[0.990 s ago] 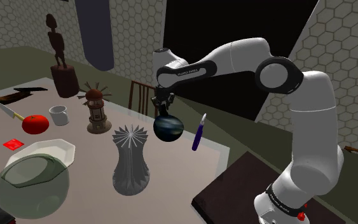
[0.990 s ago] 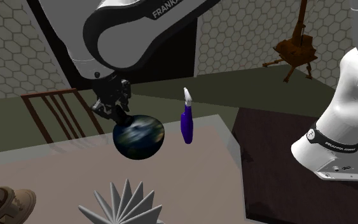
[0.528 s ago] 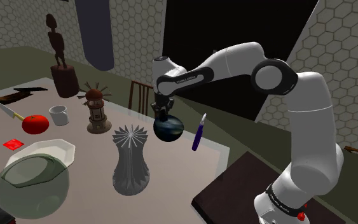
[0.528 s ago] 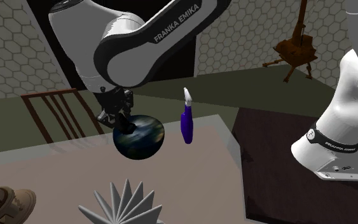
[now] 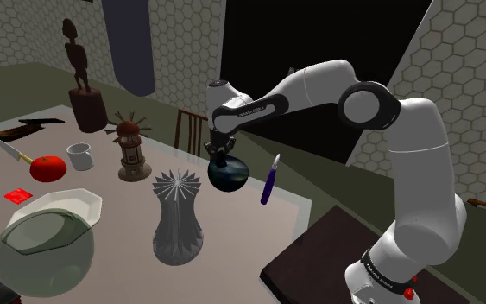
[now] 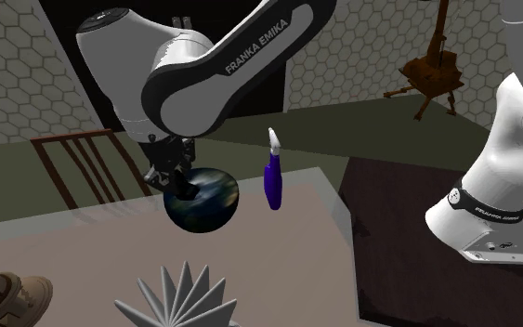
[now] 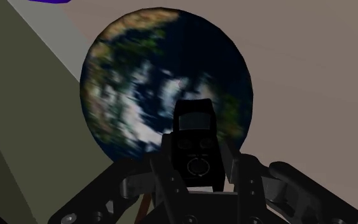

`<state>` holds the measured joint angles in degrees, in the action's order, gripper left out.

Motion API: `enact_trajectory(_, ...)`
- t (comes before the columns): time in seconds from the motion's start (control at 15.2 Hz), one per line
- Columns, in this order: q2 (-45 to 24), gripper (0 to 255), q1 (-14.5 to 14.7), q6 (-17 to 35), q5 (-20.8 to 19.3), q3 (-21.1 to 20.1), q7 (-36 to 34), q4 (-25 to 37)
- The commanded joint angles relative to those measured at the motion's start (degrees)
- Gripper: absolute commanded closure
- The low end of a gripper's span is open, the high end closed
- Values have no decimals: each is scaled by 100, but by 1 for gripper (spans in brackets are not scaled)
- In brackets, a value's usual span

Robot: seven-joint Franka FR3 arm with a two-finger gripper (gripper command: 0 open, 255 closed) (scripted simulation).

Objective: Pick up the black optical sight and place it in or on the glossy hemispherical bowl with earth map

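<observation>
The pale tabletop [image 5: 232, 224] stands in a room of hexagon-tiled walls, with a black area behind the arm. In the shoulder view the gripper [image 5: 221, 149] has sunk over the last second, from clear above the earth-map bowl [image 5: 229, 174] to right at its top, while the bowl and the upright purple tool [image 5: 269, 180] just beside it have not moved. In the second exterior view the same descent shows. The black hand, earlier hanging above and a little to that view's left of the bowl, now has its dark load overlapping the upper rim, with a chair [image 6: 83, 167] behind. By my reading the carry is done and only the release is left. In the wrist view the black optical sight [image 7: 193, 143] sits clamped between the jaws, which are closed against its sides. The globe-patterned bowl lies directly beyond it and the sight is off-centre, over its lower edge in that view. Whether the sight already touches the bowl I cannot tell.
</observation>
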<state>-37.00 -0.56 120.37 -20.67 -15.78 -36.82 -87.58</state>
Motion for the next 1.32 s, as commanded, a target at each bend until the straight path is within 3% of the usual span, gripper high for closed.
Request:
enact_trajectory(0.0, -11, 255, -2, -6, -2, 6, -3, -8)
enact_trajectory(0.07, -11, 255, -2, -6, -2, 6, -3, -8)
enact_trajectory(0.13, -10, 0, -1, -3, -2, 6, -5, -13)
enact_trajectory(0.46, -11, 0, -2, -6, -2, 6, -3, -8)
enact_trajectory(0.73, 290, 0, 26, -554, 129, -84, 80, 247)
enact_trajectory(1.25, 290, 0, 27, -553, 129, -84, 80, 247)
